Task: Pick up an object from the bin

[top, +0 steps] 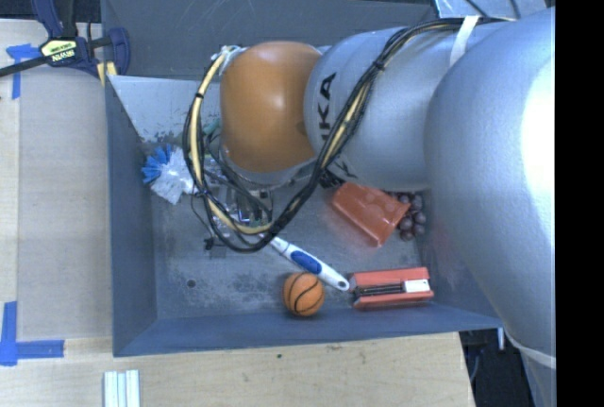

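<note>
Arm down over bin (132, 282) left-centre, wrist vertical, so its cover hides gripper (236, 207); open or closed, can't tell. Nearest: blue-white wad (168, 171) just left, brush (307, 263) lower right. Target prob. one of these. Ball (304, 294), stapler (392, 287) apart, nr front wall.

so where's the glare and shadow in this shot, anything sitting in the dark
camera view: soft glare on the orange cover and a wide sheen along the silver arm; the arm's shadow darkens the bin floor under it and the orange-red block; the small basketball and red stapler sit in even light
</note>
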Controlling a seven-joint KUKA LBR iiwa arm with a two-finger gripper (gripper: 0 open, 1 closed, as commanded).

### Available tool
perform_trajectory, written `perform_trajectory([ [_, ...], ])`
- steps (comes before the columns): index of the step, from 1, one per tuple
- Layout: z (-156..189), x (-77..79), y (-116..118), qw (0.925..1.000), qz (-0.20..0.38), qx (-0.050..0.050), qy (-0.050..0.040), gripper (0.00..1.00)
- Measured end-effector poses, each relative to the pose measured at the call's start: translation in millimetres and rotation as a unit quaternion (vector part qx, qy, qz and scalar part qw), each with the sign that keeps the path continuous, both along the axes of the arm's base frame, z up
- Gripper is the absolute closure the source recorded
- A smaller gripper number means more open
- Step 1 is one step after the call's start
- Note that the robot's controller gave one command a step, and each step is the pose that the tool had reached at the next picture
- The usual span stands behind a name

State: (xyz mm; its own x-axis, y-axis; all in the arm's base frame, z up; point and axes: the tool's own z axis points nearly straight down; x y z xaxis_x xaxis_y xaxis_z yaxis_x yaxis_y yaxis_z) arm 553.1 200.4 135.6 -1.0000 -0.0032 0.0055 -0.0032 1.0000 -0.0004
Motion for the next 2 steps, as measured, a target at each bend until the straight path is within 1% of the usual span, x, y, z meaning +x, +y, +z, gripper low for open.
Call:
perform_trajectory([
  [1,5,2.1,-1,1.0000,-0.002,0.001,-0.0039,0.00],
  [2,-64,74.6,4,0.9991,-0.043,0.001,-0.0030,0.00],
])
